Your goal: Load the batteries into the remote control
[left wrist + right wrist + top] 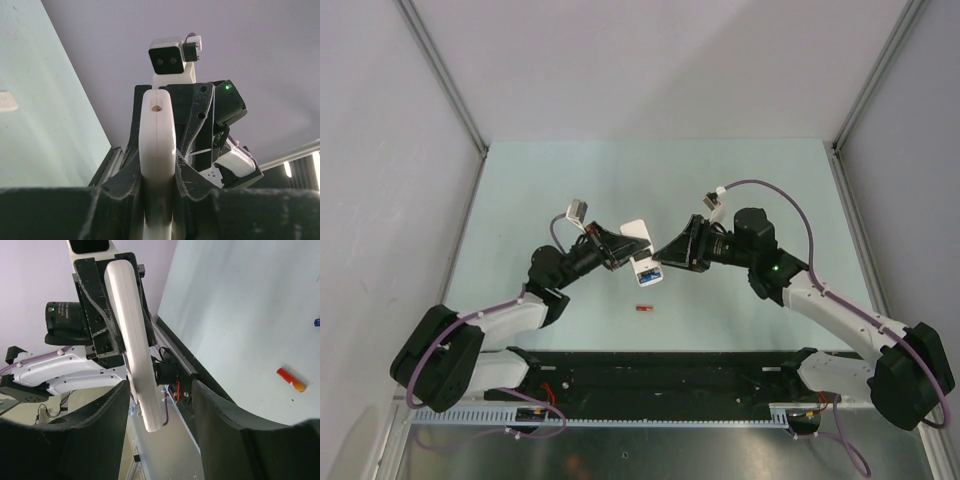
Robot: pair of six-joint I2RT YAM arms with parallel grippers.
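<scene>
My left gripper [628,258] is shut on the white remote control [647,270] and holds it edge-on above the table; its fingers clamp the flat sides in the left wrist view [157,150]. My right gripper [666,256] faces it, open. The remote's free end [145,390] hangs between the spread jaws, close to the left finger [107,420] and ungripped. A red battery [643,309] lies on the table near the arms and shows in the right wrist view [291,379]. A bright blue bit [651,271] shows at the remote's end; whether it sits in the remote I cannot tell. The other batteries are hidden.
A small flat white piece [636,230] lies on the table in the left wrist view [6,101]. A blue speck [317,321] sits at the right wrist view's edge. A black rail [660,370] runs along the near edge. Grey walls enclose the pale green table [540,190].
</scene>
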